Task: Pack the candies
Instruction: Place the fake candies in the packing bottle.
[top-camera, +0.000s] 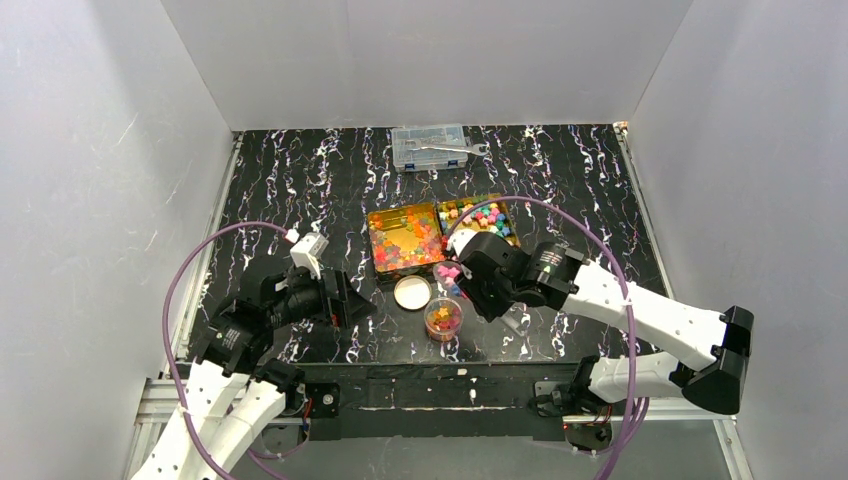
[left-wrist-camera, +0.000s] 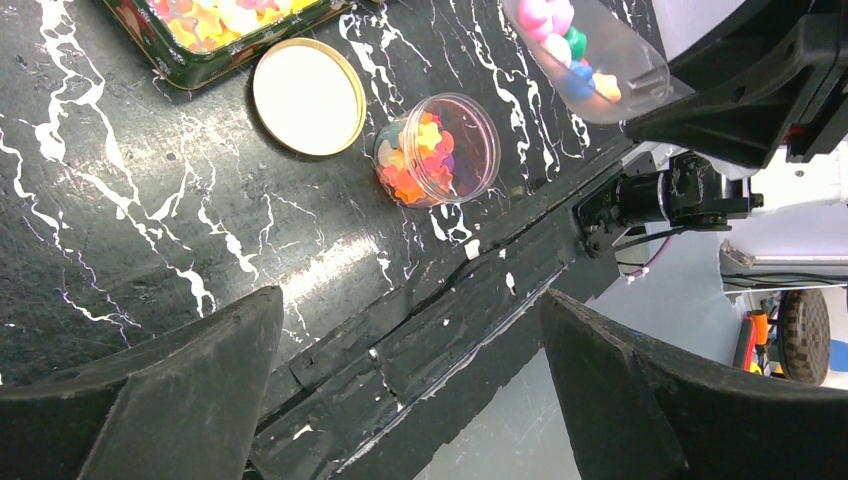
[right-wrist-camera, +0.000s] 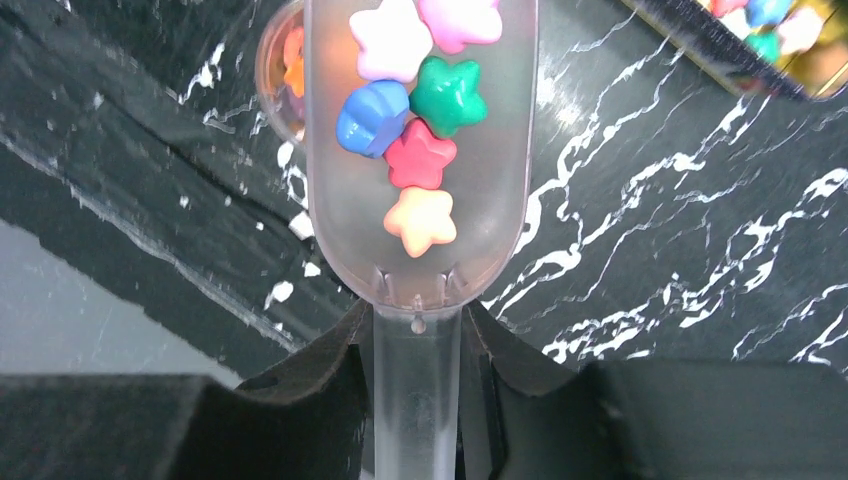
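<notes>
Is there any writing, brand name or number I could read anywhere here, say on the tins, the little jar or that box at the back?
No text can be read in any view.
Tin: printed pattern on its side, too blurred to read any words.
Clear box at the back: too small to tell any label.
Lid, jar, scoop: plain, no writing seen.

The glossy red, orange and yellow star-shaped candies (top-camera: 405, 242) lie heaped in the left open tin (left-wrist-camera: 190, 68). The pastel pink, green, blue, yellow and white star candies (top-camera: 487, 217) lie in the right open tin (right-wrist-camera: 715, 40) beside it. The glossy sort partly fills the clear round jar (left-wrist-camera: 488, 150), upright on the black marbled surface (top-camera: 300, 180). Six pastel pieces rest in a clear plastic scoop (right-wrist-camera: 490, 230) raised just beside the jar.
</notes>
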